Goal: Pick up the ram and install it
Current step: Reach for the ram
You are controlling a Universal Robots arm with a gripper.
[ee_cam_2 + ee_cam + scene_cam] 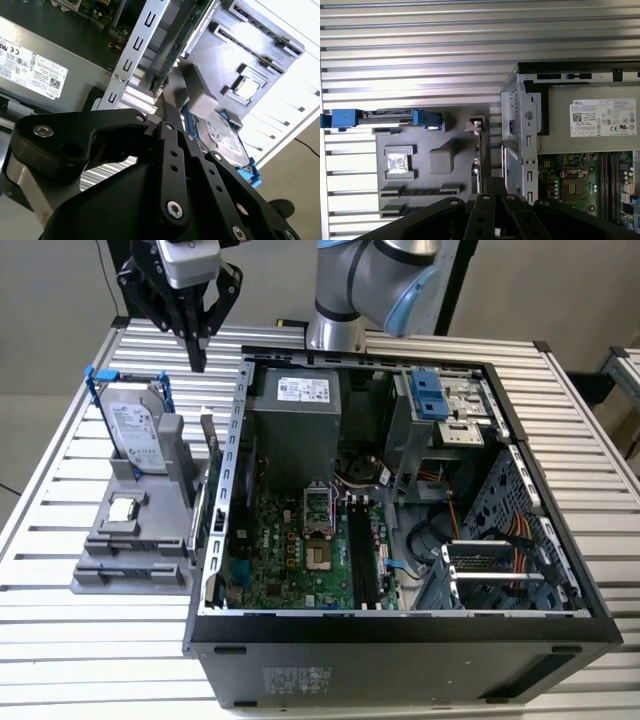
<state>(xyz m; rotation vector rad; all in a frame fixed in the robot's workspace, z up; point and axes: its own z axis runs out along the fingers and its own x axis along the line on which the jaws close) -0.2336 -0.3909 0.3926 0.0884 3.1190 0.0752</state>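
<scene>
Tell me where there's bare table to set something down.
Bare slats at the exterior view's left, in front of the holder and behind the drive. Tight between holder and case, where the expansion card stands.

An open computer case [400, 632] lies on a slatted table [60, 640], toward the exterior view's right. Just beside it, on the exterior view's left, sits a holder [130, 565]. A hard drive [135, 430] stands upright at the holder's back, a processor chip [125, 507] lies in a recess before it, and an expansion card stands on edge along the holder's side nearest the case.
</scene>
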